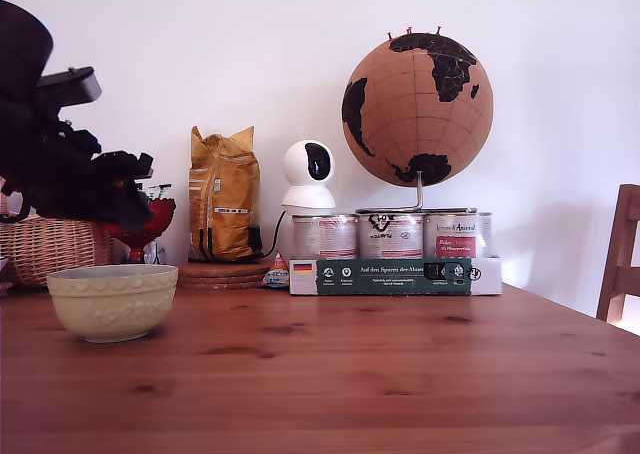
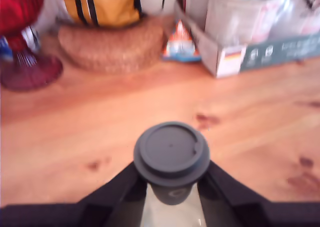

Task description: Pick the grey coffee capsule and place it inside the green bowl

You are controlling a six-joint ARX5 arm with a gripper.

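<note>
Capsule, grey [image 2: 171,157], is sitting clamped in the pincer [image 2: 171,197], fingers pressing its tapered body beneath the wide rim. It is probably light, stiff and slick, so gripping under the flange is helping. Green bowl [image 1: 112,300] is resting on the counter [image 1: 380,374], roughly six o'clock below the arm.

Cork globe [image 1: 418,109], tins [image 1: 390,235], yellow bag [image 1: 224,207]

White wall [image 1: 200,54] behind wooden table [image 1: 400,374].
</note>
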